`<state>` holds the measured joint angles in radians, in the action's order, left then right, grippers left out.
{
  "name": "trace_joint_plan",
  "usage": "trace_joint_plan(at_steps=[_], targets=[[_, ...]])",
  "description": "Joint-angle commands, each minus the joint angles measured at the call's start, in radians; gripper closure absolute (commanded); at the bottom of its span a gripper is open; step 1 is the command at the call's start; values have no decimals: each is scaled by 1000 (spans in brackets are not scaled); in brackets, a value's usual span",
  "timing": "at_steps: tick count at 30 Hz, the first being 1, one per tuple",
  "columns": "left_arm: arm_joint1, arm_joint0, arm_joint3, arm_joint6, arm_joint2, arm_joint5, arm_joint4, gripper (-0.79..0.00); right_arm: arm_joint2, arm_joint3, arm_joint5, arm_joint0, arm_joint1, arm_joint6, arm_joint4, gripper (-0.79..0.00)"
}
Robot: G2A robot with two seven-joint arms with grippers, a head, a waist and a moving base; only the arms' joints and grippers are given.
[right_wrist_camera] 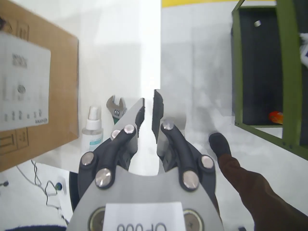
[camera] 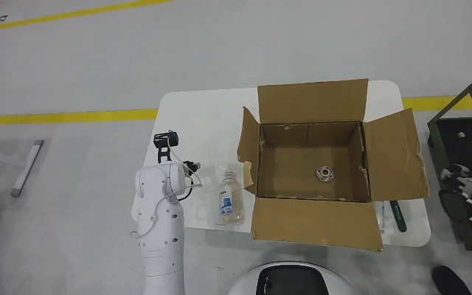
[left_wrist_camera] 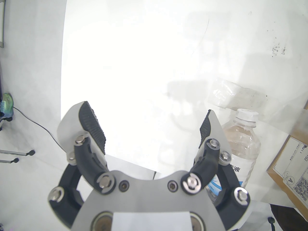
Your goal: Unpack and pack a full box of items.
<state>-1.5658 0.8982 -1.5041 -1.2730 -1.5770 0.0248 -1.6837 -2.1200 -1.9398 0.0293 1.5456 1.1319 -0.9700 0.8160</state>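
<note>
Your left gripper [left_wrist_camera: 149, 126] hung wide open with nothing between its ribbed pads [left_wrist_camera: 92, 121]. In the top view it sat [camera: 168, 141] over the left part of the white table [camera: 199, 110], apart from everything on it. Your right gripper [right_wrist_camera: 149, 111] was all but closed, with only a narrow slit between its fingers and nothing in it. It hung off the right side of the table, beside the box's right flap.

You had the cardboard box [camera: 313, 162] standing on the right half of the table, all four flaps folded outward. One small metal part [camera: 324, 174] lay on the box floor, near the middle. A clear plastic bottle [camera: 228, 195] lay on its side on the table, just beside the box's left flap and between that flap and your left gripper. From the left wrist you could see its white cap pointing away from the camera [left_wrist_camera: 243, 145], with a scrap of clear film [left_wrist_camera: 228, 92] on the table just past the cap.

On the table to the right of the box lay a wrench [right_wrist_camera: 116, 109] with a green handle [camera: 397, 215]. A small spray bottle [right_wrist_camera: 92, 131] lay just beside it, close to the flap.

A green rack [right_wrist_camera: 240, 73] stood on the floor beyond the table's right edge.
</note>
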Motion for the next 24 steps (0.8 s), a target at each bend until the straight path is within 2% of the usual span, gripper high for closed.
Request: trace_joint_plan(at_steps=[1, 6, 14, 20, 24], targets=[[0, 0, 0, 0, 0, 0, 0, -785, -31, -24, -27, -25, -2, 20, -30, 0], [0, 0, 0, 0, 0, 0, 0, -785, -66, -144, -54, -63, -10, 41, -67, 0], [0, 0, 0, 0, 0, 0, 0, -785, -62, -280, -64, -98, -18, 1, -255, 0], [0, 0, 0, 0, 0, 0, 0, -785, 61, -343, 2, -124, -32, -76, -320, 0], [0, 0, 0, 0, 0, 0, 0, -785, 203, -363, 63, -135, -44, -150, -258, 0]])
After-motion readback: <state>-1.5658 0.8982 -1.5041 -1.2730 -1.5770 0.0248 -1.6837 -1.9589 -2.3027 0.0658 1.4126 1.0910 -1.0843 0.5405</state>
